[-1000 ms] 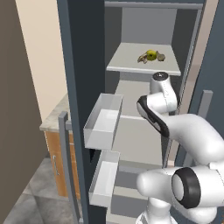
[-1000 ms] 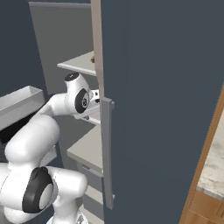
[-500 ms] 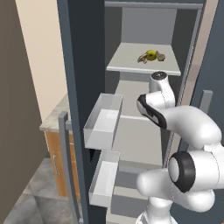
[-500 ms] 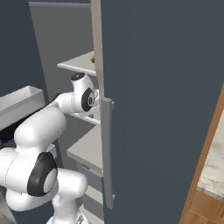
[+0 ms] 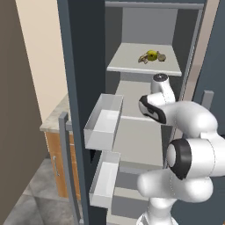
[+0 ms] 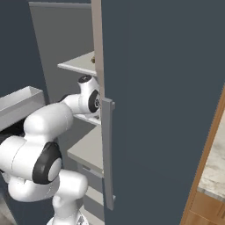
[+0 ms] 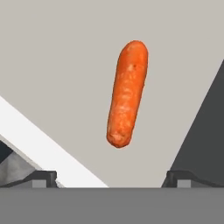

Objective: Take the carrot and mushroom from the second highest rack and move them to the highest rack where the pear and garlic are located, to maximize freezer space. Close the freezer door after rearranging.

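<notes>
The pincer (image 7: 111,177) is spread wide and empty above the carrot (image 7: 127,93), which lies alone mid-rack (image 7: 65,65), clear of the edges. Closing across the tapered end risks squirting it toward the back.

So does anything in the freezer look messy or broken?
Nothing looks broken or spilled. The carrot lies whole on its shelf ahead of the open gripper, and two bins stick out, fixed to the open door on the left.

Flat even render, sharp, shadows faint.
</notes>
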{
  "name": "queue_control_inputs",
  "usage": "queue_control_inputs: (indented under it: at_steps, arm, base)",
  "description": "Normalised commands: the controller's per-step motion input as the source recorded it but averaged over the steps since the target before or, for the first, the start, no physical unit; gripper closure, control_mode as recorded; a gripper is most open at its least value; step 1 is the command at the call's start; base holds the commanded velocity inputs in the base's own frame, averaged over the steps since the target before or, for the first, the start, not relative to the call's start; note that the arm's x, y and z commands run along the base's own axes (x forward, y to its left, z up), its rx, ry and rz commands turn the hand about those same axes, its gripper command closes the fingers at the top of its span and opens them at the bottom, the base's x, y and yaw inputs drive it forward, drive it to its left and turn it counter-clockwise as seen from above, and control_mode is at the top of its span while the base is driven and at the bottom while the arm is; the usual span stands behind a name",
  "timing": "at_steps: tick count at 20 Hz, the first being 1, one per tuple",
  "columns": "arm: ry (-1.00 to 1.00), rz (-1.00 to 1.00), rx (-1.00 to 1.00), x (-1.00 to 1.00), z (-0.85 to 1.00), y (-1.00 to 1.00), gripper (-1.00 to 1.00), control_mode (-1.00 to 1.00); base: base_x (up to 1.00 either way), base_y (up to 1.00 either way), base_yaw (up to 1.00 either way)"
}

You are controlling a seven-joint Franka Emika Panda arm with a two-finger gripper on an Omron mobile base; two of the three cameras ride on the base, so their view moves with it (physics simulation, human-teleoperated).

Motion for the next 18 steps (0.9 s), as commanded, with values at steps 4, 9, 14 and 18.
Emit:
queue_control_inputs:
  at_steps: [4,9,14,18]
  arm:
    - [0.00,0.00,0.00,0.24,-0.14,-0.14,-1.00,-1.00]
    - [0.00,0.00,0.00,0.26,-0.12,-0.02,-1.00,-1.00]
    - [0.04,0.01,0.02,0.27,-0.13,0.00,-1.00,-1.00]
    - [0.11,0.02,0.05,0.25,-0.20,0.00,-1.00,-1.00]
  base:
    - [0.00,0.00,0.00]
    - [0.00,0.00,0.00]
    - [0.00,0.00,0.00]
    - [0.00,0.00,0.00]
